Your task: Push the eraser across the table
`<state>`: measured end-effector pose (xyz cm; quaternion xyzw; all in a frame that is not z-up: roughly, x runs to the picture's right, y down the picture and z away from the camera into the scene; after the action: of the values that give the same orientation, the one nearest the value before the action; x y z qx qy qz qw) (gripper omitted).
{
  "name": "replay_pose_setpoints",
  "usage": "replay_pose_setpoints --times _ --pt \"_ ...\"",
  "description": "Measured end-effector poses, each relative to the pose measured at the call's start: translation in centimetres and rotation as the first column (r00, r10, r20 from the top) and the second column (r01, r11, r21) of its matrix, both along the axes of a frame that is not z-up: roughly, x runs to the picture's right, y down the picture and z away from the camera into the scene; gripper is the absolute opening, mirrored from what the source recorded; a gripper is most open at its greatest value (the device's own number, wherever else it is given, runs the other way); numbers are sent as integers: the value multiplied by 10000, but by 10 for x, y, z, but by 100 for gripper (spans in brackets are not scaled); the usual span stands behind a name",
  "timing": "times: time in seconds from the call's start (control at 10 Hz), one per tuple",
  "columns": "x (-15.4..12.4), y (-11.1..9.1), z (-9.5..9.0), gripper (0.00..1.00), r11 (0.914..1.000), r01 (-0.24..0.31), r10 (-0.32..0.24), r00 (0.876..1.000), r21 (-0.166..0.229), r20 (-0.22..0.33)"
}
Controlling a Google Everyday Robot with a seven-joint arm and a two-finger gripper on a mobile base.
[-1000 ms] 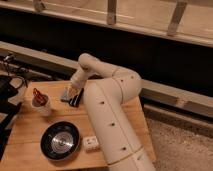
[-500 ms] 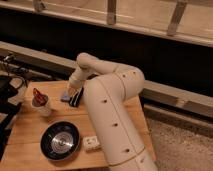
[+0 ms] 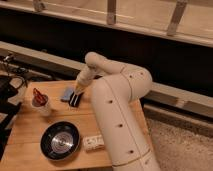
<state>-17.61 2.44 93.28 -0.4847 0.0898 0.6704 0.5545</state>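
The eraser point(image 3: 67, 94), a small light-blue block, lies on the pale wooden table point(image 3: 30, 135) near its far edge. My gripper point(image 3: 75, 99) hangs from the white arm point(image 3: 120, 100) right beside the eraser on its right, the fingers point(image 3: 75, 100) pointing down above the tabletop and not touching the eraser. Nothing is held in it.
A clear cup with a red item point(image 3: 40, 102) stands left of the eraser. A black bowl point(image 3: 60, 141) sits near the front, with a small white block with dark dots point(image 3: 93, 143) to its right. Dark equipment and cables point(image 3: 10, 85) lie off the left edge.
The arm has swung slightly, and the gripper stays by the eraser, which has stayed in about the same place.
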Motion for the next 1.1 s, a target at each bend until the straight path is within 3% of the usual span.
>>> replay_pose_setpoints --times 0.3,0.6,0.9,1.1 --pt "27 12 10 0 9970 -673 660 9973 -391 -325" --pt "34 5 10 0 9945 -1014 1004 9940 -242 -425" --pt "31 15 14 2 9936 -971 952 9949 -580 -346" --pt "21 28 20 6 9943 -582 568 9982 -889 -185"
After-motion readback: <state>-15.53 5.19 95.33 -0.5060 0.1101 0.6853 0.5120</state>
